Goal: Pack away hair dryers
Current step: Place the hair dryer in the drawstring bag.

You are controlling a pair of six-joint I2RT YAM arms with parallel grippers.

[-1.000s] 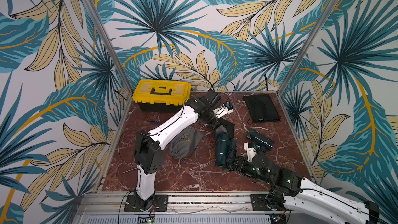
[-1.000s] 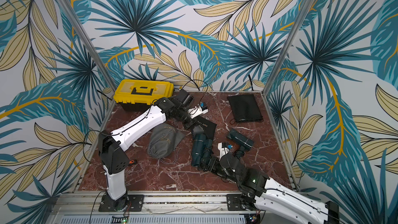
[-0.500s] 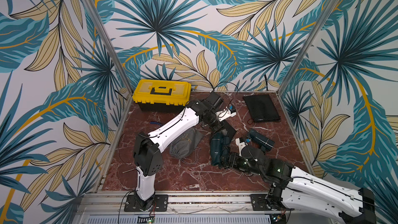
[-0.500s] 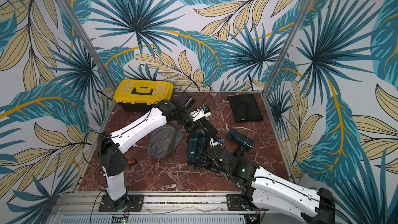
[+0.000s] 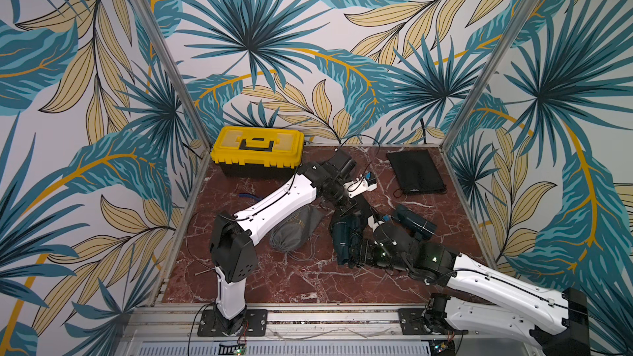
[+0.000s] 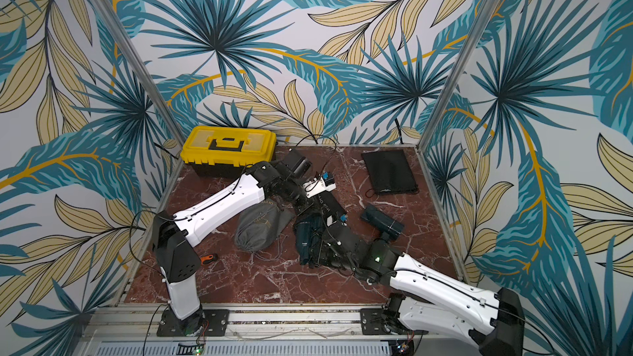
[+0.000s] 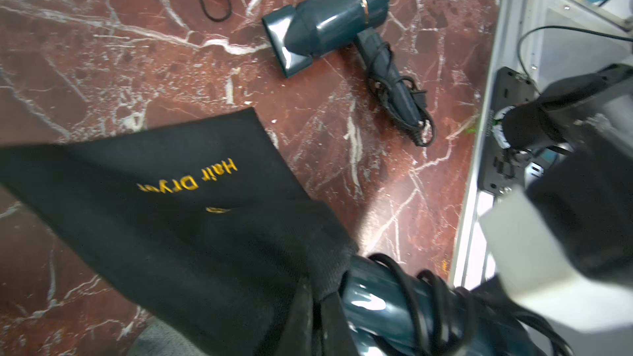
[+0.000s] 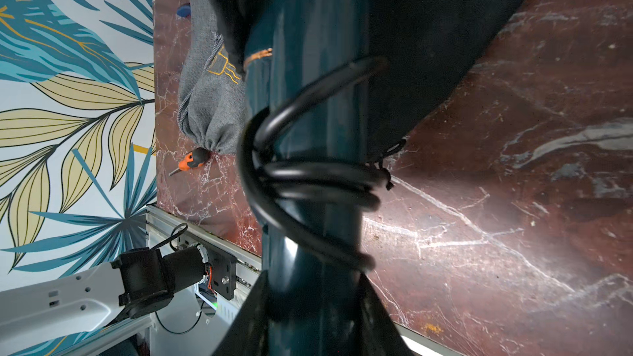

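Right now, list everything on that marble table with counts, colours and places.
Toolbox: one, yellow over black, back left corner.
Flat drawstring bag: one, black, back right.
Stuffed drawstring bag: one, grey, left of centre.
Lettered bag: one, black with gold text, centre.
Held hair dryer: one, dark teal, partly inside the lettered bag.
Loose hair dryer: one, dark teal, right of centre.
Screwdriver: one, orange-handled, front left.
Pliers: one, blue-handled, left side.
Left tool: shut on the lettered bag.
Right tool: shut on the held hair dryer's handle.
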